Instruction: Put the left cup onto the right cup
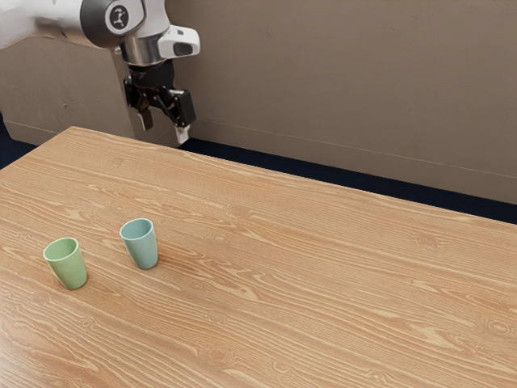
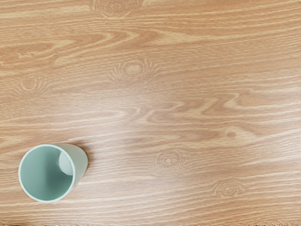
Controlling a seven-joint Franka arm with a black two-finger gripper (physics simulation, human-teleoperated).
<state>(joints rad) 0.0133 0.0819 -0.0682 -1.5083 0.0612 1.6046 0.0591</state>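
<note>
I can read no text, number, label or brand on either feed. The only marking I note is a small dark emblem [image 1: 119,16] on the arm's grey joint cap [image 1: 104,24] in the exterior view; it is too small to make out.

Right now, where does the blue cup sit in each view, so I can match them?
Exterior view: the blue cup stands upright on the table, toward the exterior view's left, beside the green cup.
Wrist view: the blue cup, seen from above into its open mouth, off-centre below the hand.
Shared landmark: the table's wood grain.
</note>
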